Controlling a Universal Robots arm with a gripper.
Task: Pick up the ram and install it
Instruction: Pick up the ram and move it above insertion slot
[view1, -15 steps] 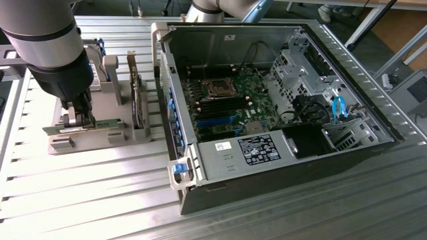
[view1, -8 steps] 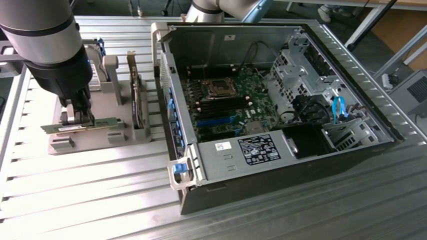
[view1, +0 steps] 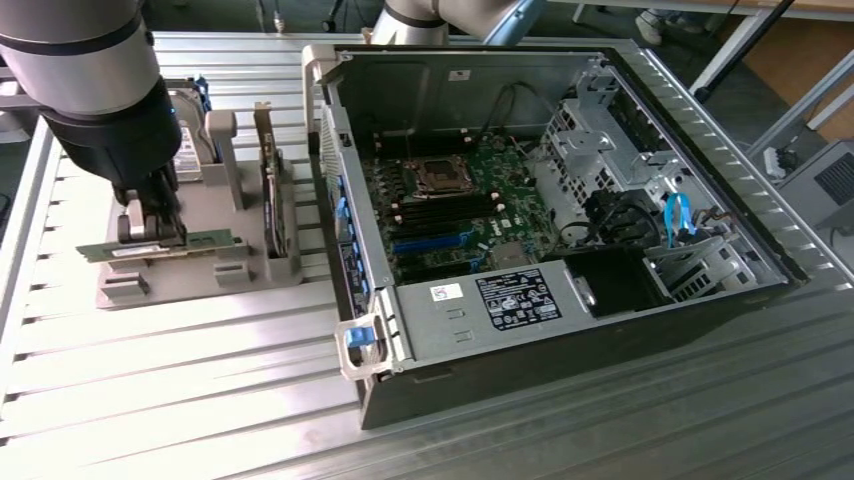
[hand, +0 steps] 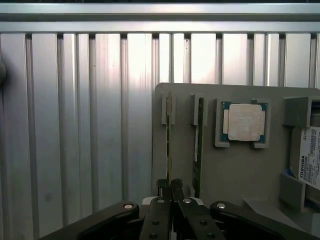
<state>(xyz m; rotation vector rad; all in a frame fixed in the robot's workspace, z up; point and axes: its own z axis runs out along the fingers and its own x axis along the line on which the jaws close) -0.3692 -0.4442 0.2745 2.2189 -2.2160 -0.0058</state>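
Observation:
The ram (hand: 169, 131) is a thin green stick held on edge above its empty slot in the grey holder (hand: 235, 170). My gripper (hand: 170, 187) is shut on its upper edge, with both black fingers pinched against the board. In the exterior view, at its left, the gripper (view1: 150, 234) reaches straight down onto the ram (view1: 203, 241), which is held lengthwise above the holder (view1: 174, 288). The open computer case (view1: 747, 285) stands to the exterior view's right, with the motherboard (view1: 497, 212) and its dark memory slots (view1: 447, 211) showing.
A second green stick (hand: 199, 135) stands in the neighbouring slot. A square silver processor (hand: 245, 122) and a labelled hard drive (hand: 311, 156) sit in the same holder. Ribbed metal table (view1: 174, 400) lies all around. The case's wall (view1: 331, 150) rises between holder and motherboard.

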